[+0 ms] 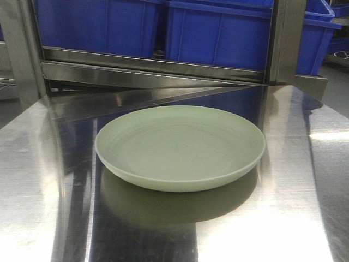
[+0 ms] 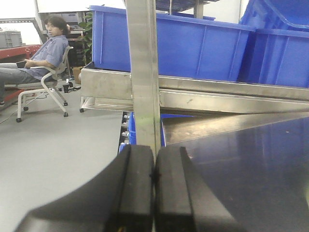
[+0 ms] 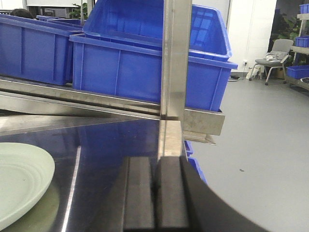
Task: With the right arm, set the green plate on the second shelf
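The green plate is seen lying flat on the steel table, about midway across it and in front of the shelf. From the right wrist view it is placed low and to the left of the right gripper, apart from it and untouched. The fingers of that gripper are pressed together with nothing between them. The left gripper is likewise closed on nothing, and only a sliver of the plate is caught in its view. Only the right part of the plate is shown in the right wrist view, the rest being cut off by the frame edge. One plate is counted. At least three blue bins are seen on the shelf in the front view, their tops cropped. One steel post is seen ahead of each gripper. One seated person is visible far left.
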You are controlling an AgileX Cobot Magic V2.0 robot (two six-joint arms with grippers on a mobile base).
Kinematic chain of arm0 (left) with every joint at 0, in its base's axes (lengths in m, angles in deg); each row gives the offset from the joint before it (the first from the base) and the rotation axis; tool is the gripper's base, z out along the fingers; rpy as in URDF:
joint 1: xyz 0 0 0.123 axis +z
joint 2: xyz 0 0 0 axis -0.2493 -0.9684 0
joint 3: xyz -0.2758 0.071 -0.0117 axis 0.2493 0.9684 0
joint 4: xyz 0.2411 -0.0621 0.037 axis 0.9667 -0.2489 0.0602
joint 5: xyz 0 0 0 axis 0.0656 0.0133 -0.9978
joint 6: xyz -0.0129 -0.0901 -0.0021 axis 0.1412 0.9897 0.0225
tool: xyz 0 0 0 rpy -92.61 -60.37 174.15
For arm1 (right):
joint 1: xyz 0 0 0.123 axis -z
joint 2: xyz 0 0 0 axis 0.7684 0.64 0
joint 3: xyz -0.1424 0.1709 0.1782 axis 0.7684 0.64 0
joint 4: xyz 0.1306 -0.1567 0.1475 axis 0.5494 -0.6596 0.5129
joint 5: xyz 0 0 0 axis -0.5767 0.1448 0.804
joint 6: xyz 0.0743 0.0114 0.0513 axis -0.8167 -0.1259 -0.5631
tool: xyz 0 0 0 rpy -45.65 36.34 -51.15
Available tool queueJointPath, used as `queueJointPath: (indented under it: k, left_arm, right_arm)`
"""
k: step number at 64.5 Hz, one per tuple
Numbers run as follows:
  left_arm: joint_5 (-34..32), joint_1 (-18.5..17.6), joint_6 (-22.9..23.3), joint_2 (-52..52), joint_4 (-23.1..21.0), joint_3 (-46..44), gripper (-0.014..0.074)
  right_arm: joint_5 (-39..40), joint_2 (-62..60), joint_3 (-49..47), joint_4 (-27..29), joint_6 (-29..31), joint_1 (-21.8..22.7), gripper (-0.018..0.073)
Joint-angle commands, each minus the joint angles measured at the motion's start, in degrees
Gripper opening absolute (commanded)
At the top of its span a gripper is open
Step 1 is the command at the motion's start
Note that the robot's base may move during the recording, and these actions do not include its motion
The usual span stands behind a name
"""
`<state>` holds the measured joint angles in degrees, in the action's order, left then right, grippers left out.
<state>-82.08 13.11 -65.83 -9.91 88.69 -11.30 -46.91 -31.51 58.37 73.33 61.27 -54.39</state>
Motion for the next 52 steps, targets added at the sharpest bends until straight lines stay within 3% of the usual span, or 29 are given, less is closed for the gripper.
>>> queueJointPath:
  k: [1,10,24,34,38,44,52]
  left_arm:
    - [-5.5,-0.1,0.3,1.1,-0.4,2.3,0.0130]
    - [-5.5,-0.1,0.3,1.1,-0.4,2.3,0.0130]
    - [-5.5,-0.1,0.3,1.1,-0.4,2.3,0.0130]
    - [-5.5,-0.1,0.3,1.1,-0.4,2.3,0.0130]
    - [-5.5,-0.1,0.3,1.1,-0.4,2.3,0.0130]
    - [-5.5,-0.1,0.3,1.1,-0.4,2.3,0.0130]
    - [-5.5,-0.1,0.3,1.1,-0.4,2.3,0.0130]
  right_arm:
    - [5.5,-1.1,-1.0,0.0,0.5,0.1,0.0050]
    - [6.0,-1.1,-1.0,0.0,0.5,0.1,0.0050]
    - [14.5,-1.1,-1.0,0.0,0.5,0.1,0.0050]
    - [32.3,-1.1,-1.4,0.0,-2.4,0.1,0.0050]
    - [35.1,-1.1,-3.3,0.0,-4.6,0.1,0.0050]
    - [27.6,-0.9,-12.7,-2.3,-12.0,0.1,0.0050]
    - [8.0,3.6,-32.0,-10.0,-21.0,0.1,0.0050]
